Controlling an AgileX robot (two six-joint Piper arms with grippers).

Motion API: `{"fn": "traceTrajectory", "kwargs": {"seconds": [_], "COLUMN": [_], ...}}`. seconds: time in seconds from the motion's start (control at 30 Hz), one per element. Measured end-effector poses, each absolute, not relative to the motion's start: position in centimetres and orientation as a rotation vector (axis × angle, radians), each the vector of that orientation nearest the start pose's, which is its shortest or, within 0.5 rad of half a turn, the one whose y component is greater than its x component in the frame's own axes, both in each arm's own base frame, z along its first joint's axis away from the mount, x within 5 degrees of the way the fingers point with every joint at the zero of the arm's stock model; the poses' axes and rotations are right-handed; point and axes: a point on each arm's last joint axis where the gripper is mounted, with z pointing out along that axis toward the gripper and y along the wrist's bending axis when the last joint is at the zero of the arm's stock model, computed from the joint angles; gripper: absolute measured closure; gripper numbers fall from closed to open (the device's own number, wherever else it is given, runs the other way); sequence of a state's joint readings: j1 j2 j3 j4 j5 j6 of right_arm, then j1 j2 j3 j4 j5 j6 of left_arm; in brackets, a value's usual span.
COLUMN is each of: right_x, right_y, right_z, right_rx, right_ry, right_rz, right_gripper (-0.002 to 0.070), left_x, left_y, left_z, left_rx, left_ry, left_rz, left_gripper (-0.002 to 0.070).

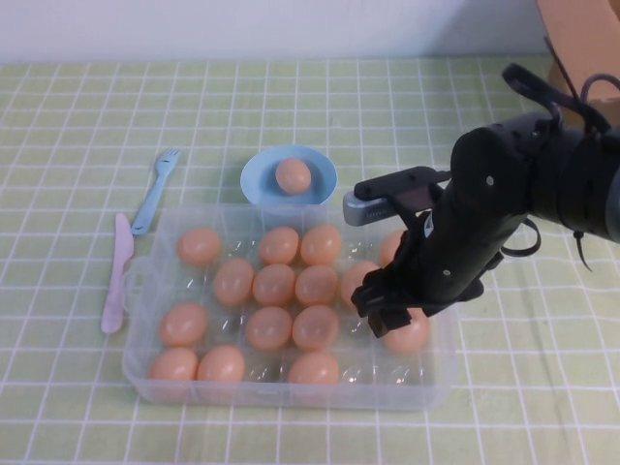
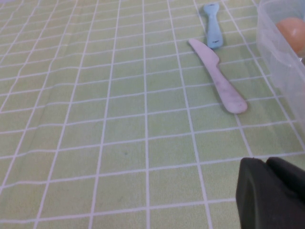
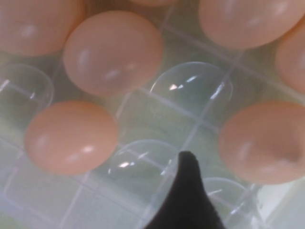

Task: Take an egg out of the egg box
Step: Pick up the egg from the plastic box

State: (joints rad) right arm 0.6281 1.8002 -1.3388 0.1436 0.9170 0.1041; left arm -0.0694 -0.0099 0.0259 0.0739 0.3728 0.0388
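We see a desk (image 1: 87,426) covered in a green cloth with a white grid, a pale wall along its far edge and a brown cardboard box (image 1: 579,39) at the far right. The egg box (image 1: 291,387) sits near centre, holding many eggs. Left of it lie a pink knife (image 1: 116,276) and a blue fork (image 1: 155,189); just beyond it, a blue bowl (image 1: 257,179) holds one egg. The right tool (image 1: 392,315) hangs over the box's right side beside the egg (image 1: 412,334); we cannot tell its state. The left tool (image 2: 271,195) hovers over bare cloth left of the box; it is shut and empty.
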Motion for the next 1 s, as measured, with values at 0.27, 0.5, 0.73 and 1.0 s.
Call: {"fn": "traceTrajectory", "kwargs": {"seconds": [0.27, 0.5, 0.73, 1.0], "right_x": [29.8, 30.0, 30.1, 30.2], "right_y": [22.8, 22.8, 22.9, 22.9], "right_z": [21.8, 21.0, 20.8, 20.7], "right_rx": [-0.656, -0.668, -0.668, -0.687], "right_ry": [2.843, 2.850, 2.848, 2.843], "right_rz": [0.298, 0.273, 0.271, 0.268], "right_gripper": [0.0199, 0.0199, 0.0199, 0.0199], "left_x": [5.3, 5.3, 5.3, 5.3], "left_y": [-0.1, -0.1, -0.1, -0.1], "left_z": [17.2, 17.2, 17.2, 17.2], "left_rx": [0.147, 0.147, 0.147, 0.147], "left_ry": [1.866, 1.866, 1.866, 1.866], "left_rz": [0.052, 0.052, 0.052, 0.052], "left_gripper": [0.0680, 0.0680, 0.0680, 0.0680]}}
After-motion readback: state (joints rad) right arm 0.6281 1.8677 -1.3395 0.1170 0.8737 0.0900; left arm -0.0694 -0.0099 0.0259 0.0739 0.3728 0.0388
